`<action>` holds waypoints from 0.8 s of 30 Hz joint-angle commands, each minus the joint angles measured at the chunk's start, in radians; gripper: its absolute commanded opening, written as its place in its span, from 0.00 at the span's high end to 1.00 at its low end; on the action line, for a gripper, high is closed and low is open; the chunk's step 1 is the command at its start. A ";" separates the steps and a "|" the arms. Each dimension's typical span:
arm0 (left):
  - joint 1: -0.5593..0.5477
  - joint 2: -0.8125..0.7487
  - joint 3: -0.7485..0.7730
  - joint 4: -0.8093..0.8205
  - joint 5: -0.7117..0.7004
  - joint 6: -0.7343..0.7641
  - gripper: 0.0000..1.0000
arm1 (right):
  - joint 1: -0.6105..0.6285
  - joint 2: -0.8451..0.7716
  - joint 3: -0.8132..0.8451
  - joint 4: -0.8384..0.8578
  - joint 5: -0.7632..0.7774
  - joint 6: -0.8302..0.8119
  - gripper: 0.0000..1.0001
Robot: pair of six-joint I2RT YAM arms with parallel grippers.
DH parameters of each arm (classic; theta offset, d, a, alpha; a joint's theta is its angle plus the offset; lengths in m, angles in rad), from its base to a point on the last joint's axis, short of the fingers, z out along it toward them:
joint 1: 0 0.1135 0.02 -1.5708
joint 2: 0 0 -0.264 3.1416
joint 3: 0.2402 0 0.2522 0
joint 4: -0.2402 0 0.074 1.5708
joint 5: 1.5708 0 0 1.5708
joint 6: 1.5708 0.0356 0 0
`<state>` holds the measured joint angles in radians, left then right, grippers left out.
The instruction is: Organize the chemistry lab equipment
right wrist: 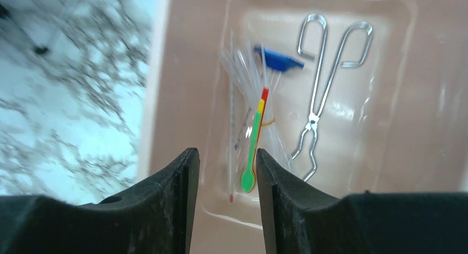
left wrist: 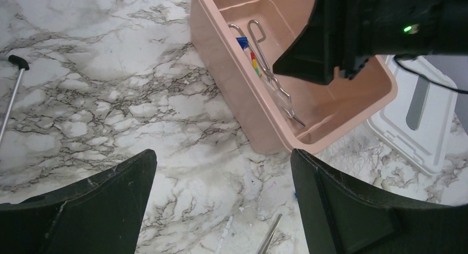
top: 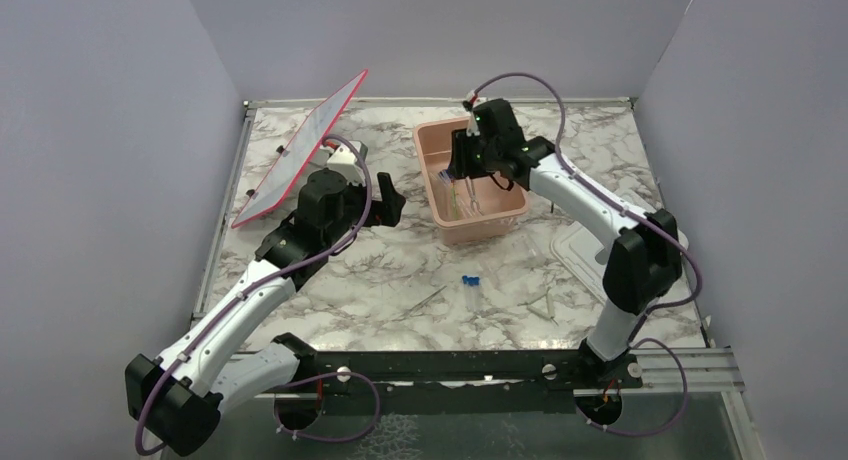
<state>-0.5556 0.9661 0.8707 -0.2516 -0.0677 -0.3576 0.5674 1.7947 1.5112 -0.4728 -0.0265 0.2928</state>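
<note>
My right gripper [top: 462, 170] hangs over the pink tub [top: 505, 215], open, with nothing between its fingers [right wrist: 179, 199]. Under it in the tub lie a green-yellow stick [right wrist: 252, 146], thin clear pipettes [right wrist: 241, 72], a blue-capped piece [right wrist: 278, 59] and wire tongs [right wrist: 319, 107]. My left gripper [top: 388, 202] hovers wide open and empty over the marble, left of the tub [left wrist: 221, 61]. Two blue-capped tubes [top: 470, 281], metal tweezers [top: 430, 299] and clear pipettes [top: 545, 302] lie loose on the near table. The tweezers' tip [left wrist: 270, 238] shows below the left gripper [left wrist: 222, 154].
A white lid [top: 582, 252] lies right of the tub. A large red-edged panel [top: 300, 152] leans at the back left, with a thin black-tipped rod [left wrist: 12, 94] beside it. Grey walls close the table on three sides.
</note>
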 commanded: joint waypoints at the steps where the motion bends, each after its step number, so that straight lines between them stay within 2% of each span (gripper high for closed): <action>1: 0.002 0.012 0.004 0.030 0.012 0.005 0.07 | -0.030 -0.130 0.068 -0.004 0.125 -0.023 0.52; 5: 0.002 0.019 0.007 0.037 0.014 0.004 0.07 | -0.113 -0.177 0.067 -0.019 0.239 -0.018 0.45; 14: 0.003 0.016 0.005 0.046 0.022 0.000 0.07 | -0.352 -0.202 -0.007 -0.102 0.285 0.089 0.41; 24: 0.003 0.005 -0.015 0.062 0.017 0.003 0.07 | -0.368 -0.134 -0.097 -0.165 0.362 0.143 0.42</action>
<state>-0.5556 0.9848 0.8707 -0.2260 -0.0673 -0.3580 0.1955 1.6333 1.4380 -0.5930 0.2802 0.4004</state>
